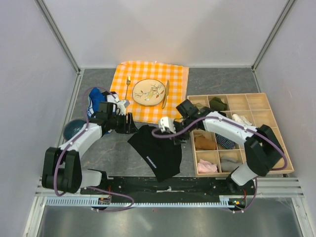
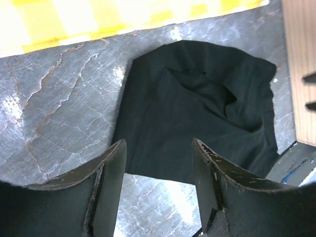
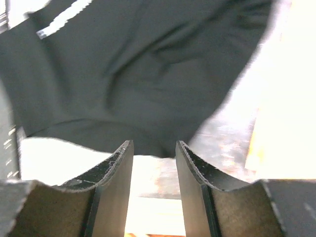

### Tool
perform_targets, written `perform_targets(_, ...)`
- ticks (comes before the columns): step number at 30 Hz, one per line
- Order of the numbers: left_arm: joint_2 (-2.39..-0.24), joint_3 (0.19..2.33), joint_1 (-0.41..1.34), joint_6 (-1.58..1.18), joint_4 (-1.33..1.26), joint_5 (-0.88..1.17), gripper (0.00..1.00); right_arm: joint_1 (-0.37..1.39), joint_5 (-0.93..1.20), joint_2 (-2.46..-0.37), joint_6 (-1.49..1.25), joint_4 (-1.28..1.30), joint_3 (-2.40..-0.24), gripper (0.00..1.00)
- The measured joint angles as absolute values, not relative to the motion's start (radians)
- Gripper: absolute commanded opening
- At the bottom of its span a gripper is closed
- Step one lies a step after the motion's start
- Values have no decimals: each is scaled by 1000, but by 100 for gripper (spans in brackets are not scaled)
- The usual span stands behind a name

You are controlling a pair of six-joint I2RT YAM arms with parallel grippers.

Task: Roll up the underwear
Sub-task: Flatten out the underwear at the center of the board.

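Grey marbled desk (image 1: 111,148), seen from above: your black underwear (image 1: 159,150) lies spread and unrolled between the two arms. It sits just below the orange checked cloth (image 1: 173,74) and left of the wooden compartment tray (image 1: 276,106), with its lettered waistband toward the arm bases. Your left end effector (image 2: 158,142) hovers at the garment's far-left corner, fingers parted and grasping nothing. Its wrist view shows the fabric lying beyond the fingertips, a fold bunched near the middle. Your right end effector (image 3: 154,143) sits at the far-right edge, likewise released, with cloth ahead of it but none between the fingers. Both are posted along the far edge, apparently so you can pinch the two corners together and turn the hem toward yourself. Rolling looks not yet begun. Soft fabric like this will likely sag and slip, so an even bite on both sides seems called for. The blue garment (image 1: 96,98) beside the left arm is not yours to touch.
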State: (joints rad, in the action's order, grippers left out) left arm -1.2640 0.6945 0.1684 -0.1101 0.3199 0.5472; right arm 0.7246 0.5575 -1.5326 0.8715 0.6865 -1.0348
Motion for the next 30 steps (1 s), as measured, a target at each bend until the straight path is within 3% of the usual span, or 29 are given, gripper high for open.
perform_targets(12,-1355,727,192,-66,367,496,62,622,442,-1777,611,531,-1124,42)
perform_targets(16,-1357,728,192,-66,367,495,62,622,445,-1787,589,531,-1124,30)
perform_targets(19,-1371,732,192,-66,368,495,62,622,453,-1793,576,533,-1125,8)
perform_targets(22,-1378,734,192,-66,369,493,62,622,452,-1811,561,539,-1127,0)
perform_targets(30,-1381,736,193,-67,371,467,61,559,399,-1813,499,536,-1128,0)
